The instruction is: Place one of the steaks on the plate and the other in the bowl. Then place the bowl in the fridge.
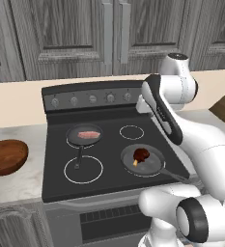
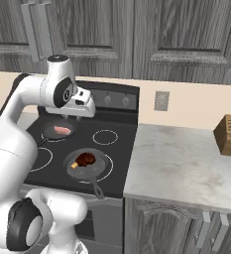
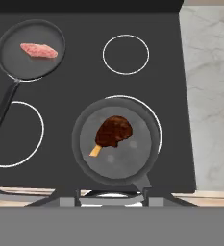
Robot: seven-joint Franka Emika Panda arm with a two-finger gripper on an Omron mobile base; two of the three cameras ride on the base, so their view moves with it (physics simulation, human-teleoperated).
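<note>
Pink steak [image 3: 38, 50] in rear-left pan [image 3: 17, 65]; brown steak [image 3: 113, 132] in front pan [image 3: 132, 158]. Bowl [image 1: 6, 156] on counter [image 1: 22, 185], cut by frame edge. End effector visible above stove; grip looks empty

Soft, even rendered light is filling every view, casting hardly any shadows. Nothing is glaring. Edges are looking slightly soft.

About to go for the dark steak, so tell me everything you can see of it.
The dark steak is a glossy, deep brown lump with a short yellowish tip pointing toward the stove's front edge. It lies alone, near the middle of the round dark grey frying pan on the front right burner. Nothing else touches it.
</note>
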